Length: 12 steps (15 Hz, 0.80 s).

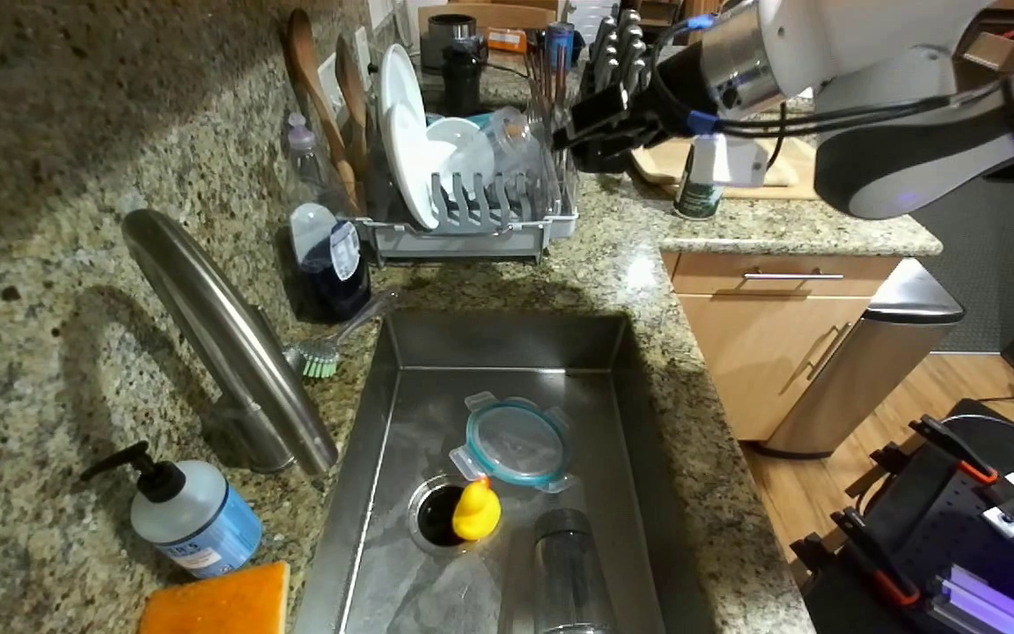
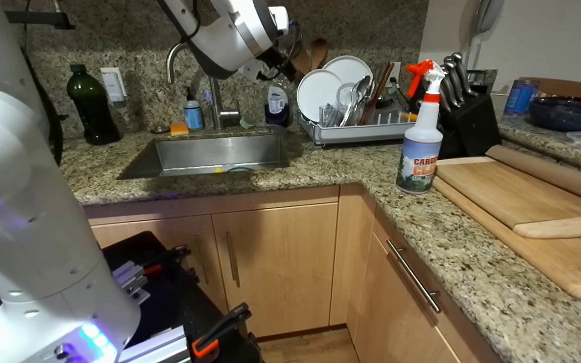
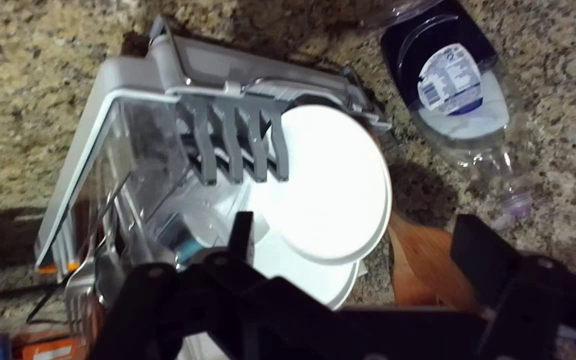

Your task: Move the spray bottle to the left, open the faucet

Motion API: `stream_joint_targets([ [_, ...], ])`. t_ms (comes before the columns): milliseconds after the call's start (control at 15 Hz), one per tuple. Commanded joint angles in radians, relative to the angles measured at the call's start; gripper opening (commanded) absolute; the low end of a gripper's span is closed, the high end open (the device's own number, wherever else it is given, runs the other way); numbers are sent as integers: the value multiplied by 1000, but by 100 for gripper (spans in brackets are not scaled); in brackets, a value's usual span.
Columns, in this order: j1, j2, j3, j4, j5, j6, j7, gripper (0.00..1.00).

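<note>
The spray bottle [image 2: 421,151], white with a red-orange trigger head and a picture label, stands upright on the counter beside the cutting boards. In an exterior view only its lower part [image 1: 699,195] shows below the arm. Behind the sink rises the steel faucet [image 1: 225,335], its spout arching over the basin; its lever [image 2: 230,115] points sideways at the base. My gripper [image 3: 360,235] is open with nothing between its fingers, facing the dish rack's plates. In an exterior view the gripper [image 1: 579,134] hangs above the counter near the rack, apart from bottle and faucet.
The dish rack [image 1: 463,242] with plates [image 3: 328,185] stands beyond the sink [image 1: 507,343]. A dark-blue soap bottle [image 1: 340,273], pump bottle [image 1: 194,519] and sponge [image 1: 216,603] line the back. A knife block [image 2: 472,121] and cutting boards [image 2: 522,191] flank the spray bottle.
</note>
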Motion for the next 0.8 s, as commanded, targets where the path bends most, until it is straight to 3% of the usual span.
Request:
stream_joint_targets([
  [0,-56,259,103,126,-61,90,-12,100],
  [267,-213,527,405,280,-234,-65,-23,100],
  [467,-313,671,623,342,-199,-341,-258,100],
  [600,-304,730,686,423,-181,-520,-399,100],
  [733,-254,744,682,533,-164,-652,-527,100],
])
